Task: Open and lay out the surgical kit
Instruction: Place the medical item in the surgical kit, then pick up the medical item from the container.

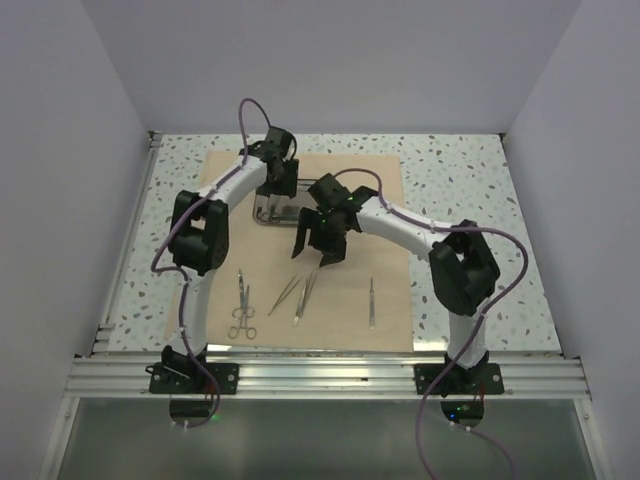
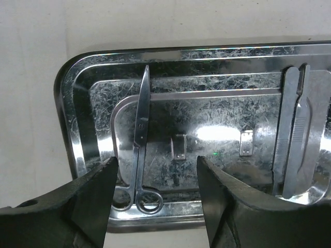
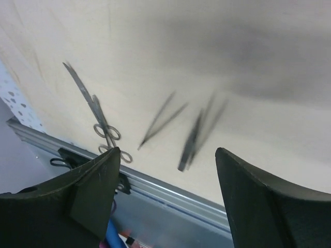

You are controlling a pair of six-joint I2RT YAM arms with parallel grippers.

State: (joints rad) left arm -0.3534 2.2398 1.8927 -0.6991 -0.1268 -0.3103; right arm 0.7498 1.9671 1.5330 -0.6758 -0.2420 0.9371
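The big cloth [image 1: 345, 325] lies flat in the middle of the counter, the shiny tray [image 2: 77, 103] sits on it toward the far edge with scissors [image 2: 140, 129] inside, the left gripper [image 2: 155, 165] hangs over it with fingers apart, and the right gripper [image 3: 165, 151], fingers apart too, hangs over tweezers [image 1: 286, 291] by the near edge.

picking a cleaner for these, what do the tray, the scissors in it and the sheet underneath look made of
Tray: looks like steel, shiny with a swirled, scuffed finish and bright glare.
Scissors: polished metal, likely steel too, with a smooth sheen along the blades.
Sheet: beige and matte, no glare; probably cloth, though no weave is visible.
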